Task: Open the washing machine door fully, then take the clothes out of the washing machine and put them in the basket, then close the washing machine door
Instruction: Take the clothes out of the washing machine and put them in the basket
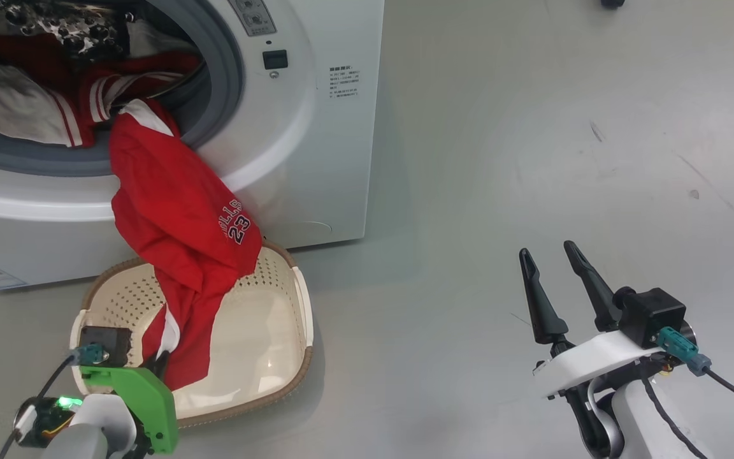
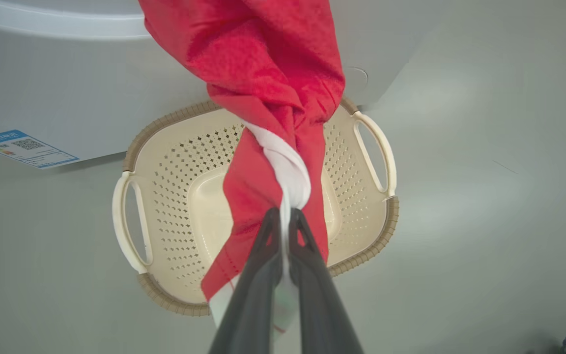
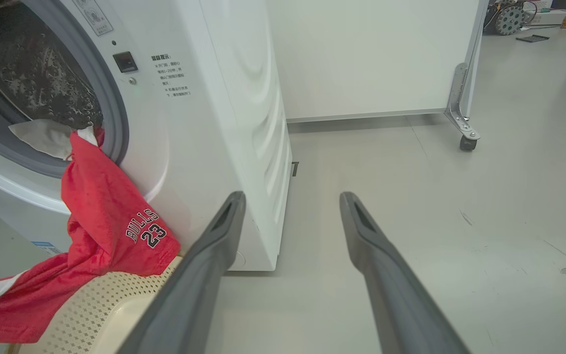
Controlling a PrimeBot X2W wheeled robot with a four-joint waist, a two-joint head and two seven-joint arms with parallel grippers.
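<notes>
Grey floor [image 1: 532, 127] runs bare around the washer. My left fingers [image 2: 258, 285] are pinched shut on the white-trimmed hem of a red jersey [image 1: 176, 210], low at seven o'clock in the head view, directly over the basket [image 1: 278, 299]. From that grip the jersey stretches up toward eleven o'clock. Its lower folds hang over the basket and its top end is draped across the grey gasket [image 1: 230, 83] of the washing machine [image 1: 335, 159].

My right fingers [image 1: 540, 306] stand spread wide and empty at four o'clock, well apart from everything.

The drum mouth is uncovered, so I take opening the washing machine door as done. Unloading looks barely begun: this jersey is only partway across, and I see no loose piece lying in the basket. More clothes [image 1: 16, 105], some red with white stripes and some plain white, lie heaped in the drum at ten o'clock. What I judge is left: drop this piece, fetch the rest, then close the door.
</notes>
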